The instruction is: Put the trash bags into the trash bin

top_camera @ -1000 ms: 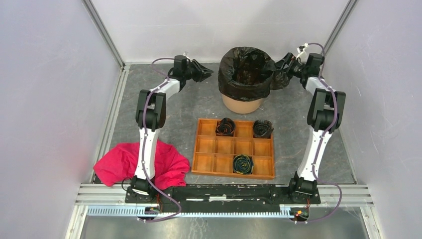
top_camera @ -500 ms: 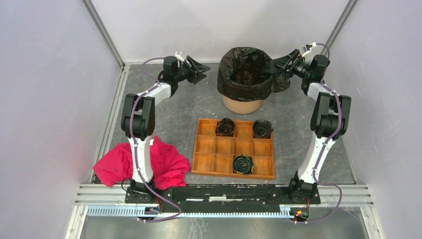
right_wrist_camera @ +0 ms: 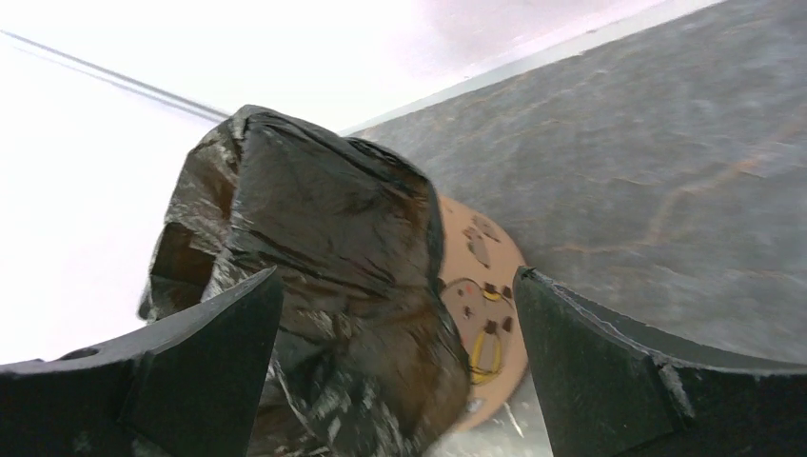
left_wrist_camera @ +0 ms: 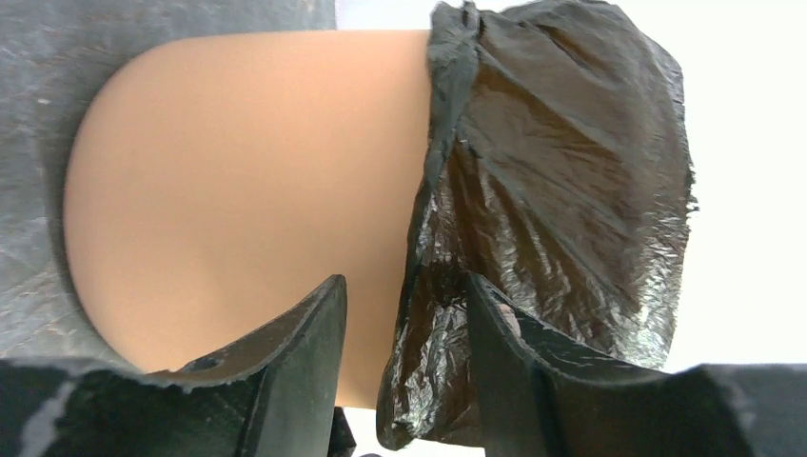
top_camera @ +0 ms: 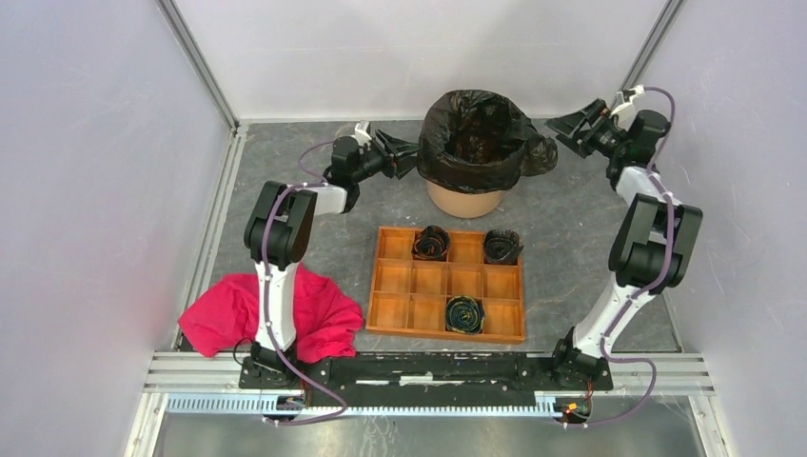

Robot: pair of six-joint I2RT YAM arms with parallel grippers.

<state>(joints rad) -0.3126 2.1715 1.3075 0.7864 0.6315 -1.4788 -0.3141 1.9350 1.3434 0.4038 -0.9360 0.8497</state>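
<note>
The left gripper [left_wrist_camera: 404, 286] stands open astride the bag [left_wrist_camera: 561, 190] hem against the bin [left_wrist_camera: 238, 171]; the right gripper [right_wrist_camera: 398, 273] gapes wide, bag ahead.

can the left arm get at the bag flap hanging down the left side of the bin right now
Probably yes. The left tool is at the trash bin, open, with a hanging fold of the trash bag between its fingers; nothing else stands in the way.

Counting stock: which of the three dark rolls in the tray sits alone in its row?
The roll in the tray's row nearest the arm bases; the other two rolls share the far row.
</note>
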